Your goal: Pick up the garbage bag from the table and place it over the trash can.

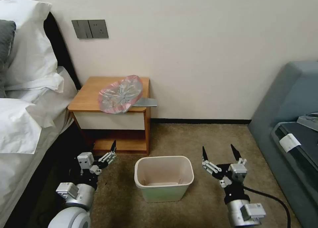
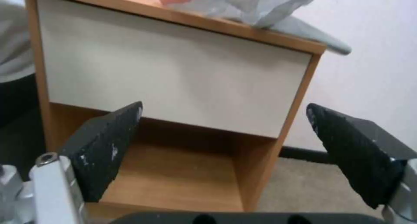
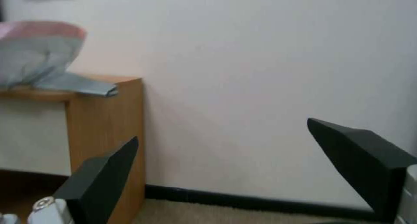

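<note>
The left gripper (image 1: 111,153) and the right gripper (image 1: 221,153) are nearest, both well above the carpet (image 1: 205,135), one on each side of the trash can (image 1: 164,178); both are released, with the black fingers spread wide and nothing between them. The left gripper is in front of the lower shelf of the table (image 1: 89,95). The trash can stands upright on the carpet, in front of the front right corner of the table, and its mouth is open upward. The garbage bag (image 1: 121,94) lies on the right half of the table top, puffed open, with its pink rim around it. Its long axis runs from the front edge of the table toward the back right corner, and its lower part hangs a little over the front edge. Under it a flat grey piece (image 1: 147,102) sticks out past the right edge. The bag is higher than both grippers and well apart from them, behind the trash can.
</note>
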Available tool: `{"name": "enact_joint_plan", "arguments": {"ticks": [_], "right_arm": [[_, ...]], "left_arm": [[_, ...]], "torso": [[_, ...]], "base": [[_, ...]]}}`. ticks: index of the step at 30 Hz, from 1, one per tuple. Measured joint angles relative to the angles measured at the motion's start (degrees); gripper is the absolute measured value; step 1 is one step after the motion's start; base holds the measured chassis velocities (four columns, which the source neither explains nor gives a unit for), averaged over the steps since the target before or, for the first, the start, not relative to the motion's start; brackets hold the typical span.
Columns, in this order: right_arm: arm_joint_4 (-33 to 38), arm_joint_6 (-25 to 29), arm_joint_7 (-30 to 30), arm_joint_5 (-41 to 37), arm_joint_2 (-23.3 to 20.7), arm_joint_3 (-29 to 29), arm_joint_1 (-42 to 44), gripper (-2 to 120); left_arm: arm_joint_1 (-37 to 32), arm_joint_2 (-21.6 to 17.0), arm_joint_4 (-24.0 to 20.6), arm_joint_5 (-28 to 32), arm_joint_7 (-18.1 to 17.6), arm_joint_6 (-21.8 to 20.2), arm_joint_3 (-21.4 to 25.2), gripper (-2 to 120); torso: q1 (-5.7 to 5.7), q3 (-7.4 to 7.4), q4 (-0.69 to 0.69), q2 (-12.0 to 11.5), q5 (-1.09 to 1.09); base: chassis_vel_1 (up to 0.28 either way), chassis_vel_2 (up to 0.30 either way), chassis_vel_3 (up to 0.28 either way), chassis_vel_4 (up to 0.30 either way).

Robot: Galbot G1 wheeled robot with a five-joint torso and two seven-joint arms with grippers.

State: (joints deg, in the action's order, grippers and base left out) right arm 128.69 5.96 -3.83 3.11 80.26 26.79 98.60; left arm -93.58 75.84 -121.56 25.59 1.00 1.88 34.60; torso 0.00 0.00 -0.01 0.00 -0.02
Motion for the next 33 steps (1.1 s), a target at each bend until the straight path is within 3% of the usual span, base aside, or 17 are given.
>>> {"name": "enact_joint_plan", "arguments": {"ticks": [3, 5, 8, 13, 21, 23, 33], "right_arm": [[-8.19, 2.00, 1.91, 5.84, -6.98, -2.71, -12.23, 100], [-9.69, 2.28, 2.47, 7.20, -8.07, -3.38, -14.61, 100], [-15.17, 2.48, 5.24, 11.61, -13.29, -7.00, -25.28, 100], [-23.14, 4.64, 7.65, 19.23, -17.54, -12.69, -37.30, 100], [-34.94, 8.43, 8.53, 28.53, -16.91, -22.60, -51.55, 100], [-40.50, 12.84, 8.55, 34.56, -15.17, -24.92, -57.16, 100], [-53.40, 20.27, 8.33, 45.49, -10.20, -27.93, -65.52, 100]], "left_arm": [[-0.18, 1.26, 1.54, -3.44, -0.47, 2.31, 0.09, 99], [-0.12, 1.54, 1.66, -3.86, -0.75, 2.49, 0.16, 99], [-0.09, 2.32, 1.77, -5.37, -1.39, 2.89, 0.76, 99], [0.09, 3.30, 2.91, -6.81, -2.65, 3.50, 1.06, 99], [1.52, 4.54, 5.87, -7.46, -3.25, 3.76, 0.32, 100], [2.35, 4.56, 6.82, -7.45, -3.25, 3.76, 0.27, 100], [3.03, 4.93, 8.57, -7.43, -3.23, 4.11, -0.29, 100]], "torso": [[0.00, 0.01, 0.02, 0.00, 0.02], [0.00, 0.01, 0.02, -0.01, 0.04], [0.00, 0.02, 0.02, -0.01, 0.03], [0.00, 0.02, 0.01, -0.01, 0.03], [0.00, 0.02, 0.02, -0.01, 0.03], [0.01, 0.02, 0.02, -0.01, 0.02], [0.01, 0.01, 0.01, -0.01, 0.01]], "base": [[0.000, 0.000, 0.000, 0.000], [0.000, 0.000, 0.000, 0.000], [0.000, 0.000, 0.000, 0.000], [0.000, 0.000, 0.000, 0.000], [0.000, 0.000, 0.000, 0.000], [0.000, 0.000, 0.000, 0.000], [0.000, 0.000, 0.000, 0.000]]}}
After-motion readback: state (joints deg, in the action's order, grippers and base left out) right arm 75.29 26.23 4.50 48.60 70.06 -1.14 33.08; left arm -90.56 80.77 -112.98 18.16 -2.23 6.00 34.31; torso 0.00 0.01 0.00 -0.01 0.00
